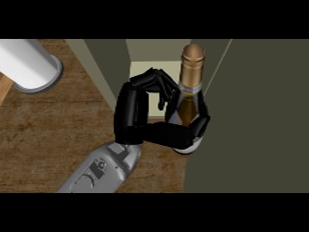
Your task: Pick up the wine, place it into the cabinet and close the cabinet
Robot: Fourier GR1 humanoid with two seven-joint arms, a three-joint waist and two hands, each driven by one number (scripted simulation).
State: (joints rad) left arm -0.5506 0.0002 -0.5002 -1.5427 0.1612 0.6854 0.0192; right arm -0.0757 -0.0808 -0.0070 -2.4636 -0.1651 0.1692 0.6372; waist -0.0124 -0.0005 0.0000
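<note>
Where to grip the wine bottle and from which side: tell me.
Grip the wine bottle round its wide dark body, below the gold-foiled neck, coming from its left. It stands upright at the cabinet opening, whose wall blocks the right. The hand in view is already curled round the body that way.

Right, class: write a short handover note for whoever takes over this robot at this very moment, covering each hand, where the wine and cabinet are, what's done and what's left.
Hands: one hand shows, coming up from the lower edge, fingers and thumb curled round the wine bottle. Which arm it belongs to cannot be told from this view; no other hand shows.
Things: the bottle is upright in the grasp, at the open front of the cabinet, beside the door, which stands open. A white cylinder stands on the wooden counter at the far left.
Done: wine picked up and brought to the opening.
Left: set the bottle inside, let go, pull back, close the door.
</note>
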